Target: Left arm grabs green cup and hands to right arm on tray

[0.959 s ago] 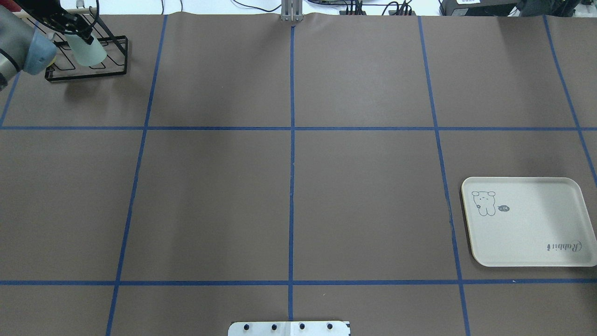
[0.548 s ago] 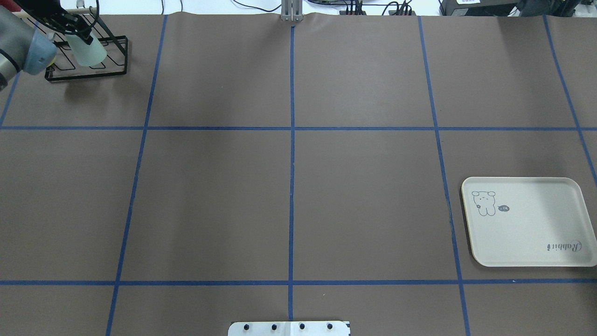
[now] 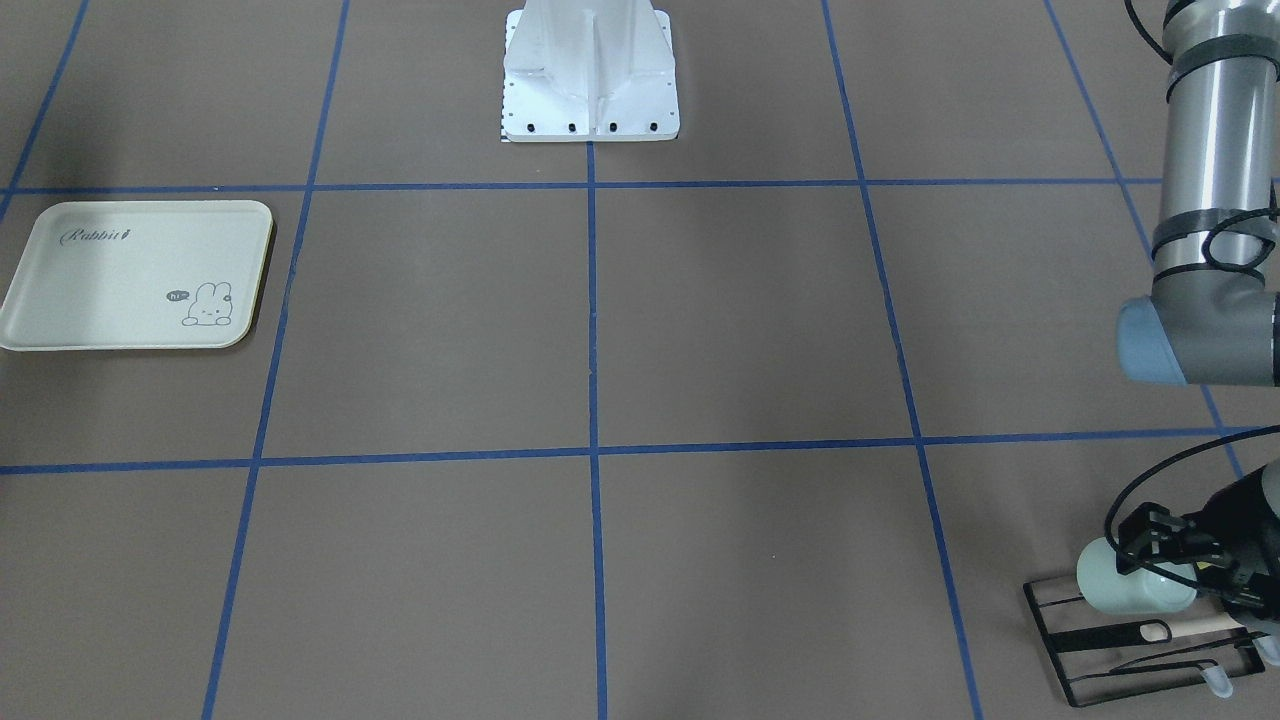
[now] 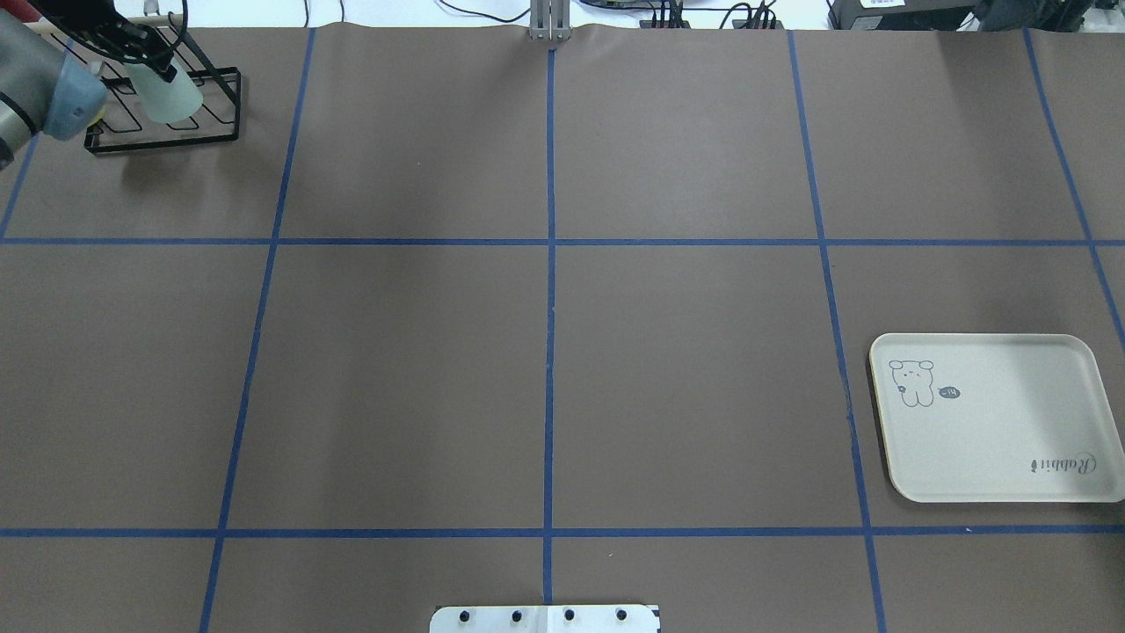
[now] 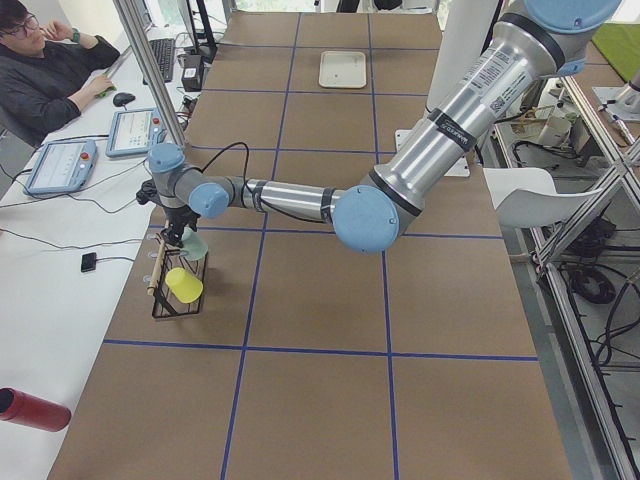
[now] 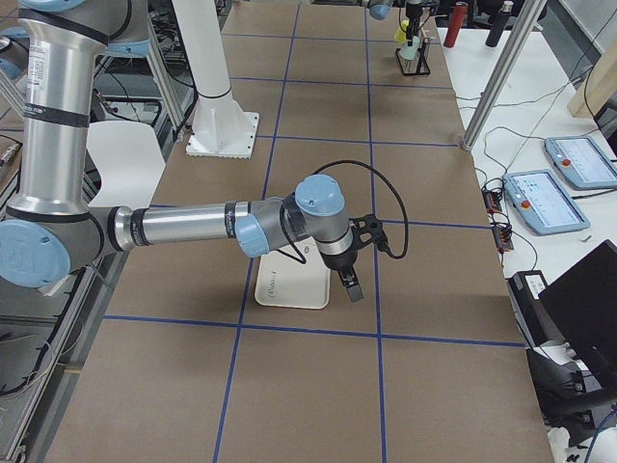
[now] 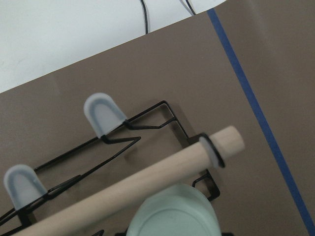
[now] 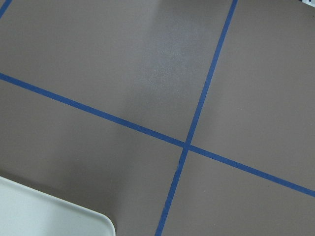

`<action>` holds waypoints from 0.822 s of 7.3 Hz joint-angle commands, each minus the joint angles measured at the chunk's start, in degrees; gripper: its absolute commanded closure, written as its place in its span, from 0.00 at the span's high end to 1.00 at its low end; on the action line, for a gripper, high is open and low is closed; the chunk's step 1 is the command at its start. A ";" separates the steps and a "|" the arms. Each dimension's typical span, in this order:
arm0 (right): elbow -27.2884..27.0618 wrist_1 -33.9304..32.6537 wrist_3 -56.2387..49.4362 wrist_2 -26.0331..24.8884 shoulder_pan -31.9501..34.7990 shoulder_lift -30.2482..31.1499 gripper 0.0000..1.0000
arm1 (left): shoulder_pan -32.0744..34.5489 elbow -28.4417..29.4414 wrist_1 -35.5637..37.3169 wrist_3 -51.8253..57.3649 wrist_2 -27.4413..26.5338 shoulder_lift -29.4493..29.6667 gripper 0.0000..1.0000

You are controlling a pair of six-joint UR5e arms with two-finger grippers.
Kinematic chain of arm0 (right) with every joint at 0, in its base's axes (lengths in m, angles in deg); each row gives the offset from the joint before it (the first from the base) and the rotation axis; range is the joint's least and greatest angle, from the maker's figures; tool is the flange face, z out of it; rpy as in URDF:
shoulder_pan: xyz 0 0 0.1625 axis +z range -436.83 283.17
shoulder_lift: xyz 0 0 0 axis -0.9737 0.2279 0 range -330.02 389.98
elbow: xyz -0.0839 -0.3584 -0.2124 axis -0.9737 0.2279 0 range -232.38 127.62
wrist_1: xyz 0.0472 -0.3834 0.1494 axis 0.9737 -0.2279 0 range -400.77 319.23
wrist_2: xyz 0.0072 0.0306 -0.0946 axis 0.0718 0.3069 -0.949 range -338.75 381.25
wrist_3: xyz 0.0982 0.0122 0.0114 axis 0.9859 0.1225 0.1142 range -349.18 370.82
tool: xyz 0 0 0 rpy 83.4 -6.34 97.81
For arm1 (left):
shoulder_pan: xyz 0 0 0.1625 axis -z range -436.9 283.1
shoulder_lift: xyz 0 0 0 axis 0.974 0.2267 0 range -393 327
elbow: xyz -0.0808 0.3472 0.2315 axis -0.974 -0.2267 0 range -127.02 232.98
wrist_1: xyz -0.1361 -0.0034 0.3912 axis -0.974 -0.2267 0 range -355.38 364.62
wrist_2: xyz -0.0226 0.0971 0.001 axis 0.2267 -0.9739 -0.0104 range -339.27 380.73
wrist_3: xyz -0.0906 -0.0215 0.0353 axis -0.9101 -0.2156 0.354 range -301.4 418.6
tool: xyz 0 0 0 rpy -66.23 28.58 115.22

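Green cup [image 3: 1125, 588], front view: on its side over black wire rack [image 3: 1100, 662] at counter corner, left fingers [image 3: 1150, 532] clamped on it. Best lifted straight up before any swing.
Overhead: tray [image 4: 993, 440] well apart, across counter.
Left wrist: wooden rod [image 7: 147, 183] just beside cup; needs clearing first.
Right side view: right fingers [image 6: 352, 287] above tray edge; gripper empty, but whether open or closed cannot be told.
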 commanded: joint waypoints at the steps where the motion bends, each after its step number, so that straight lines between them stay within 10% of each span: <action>1: -0.01 0.06 0.00 0.00 0.00 -0.01 1.00 | 0.73 -1.18 0.00 0.00 0.36 -0.06 0.18; 6: -0.01 0.06 0.00 0.00 0.00 -0.01 1.00 | 5.56 -6.97 0.53 0.17 9.13 -2.94 0.16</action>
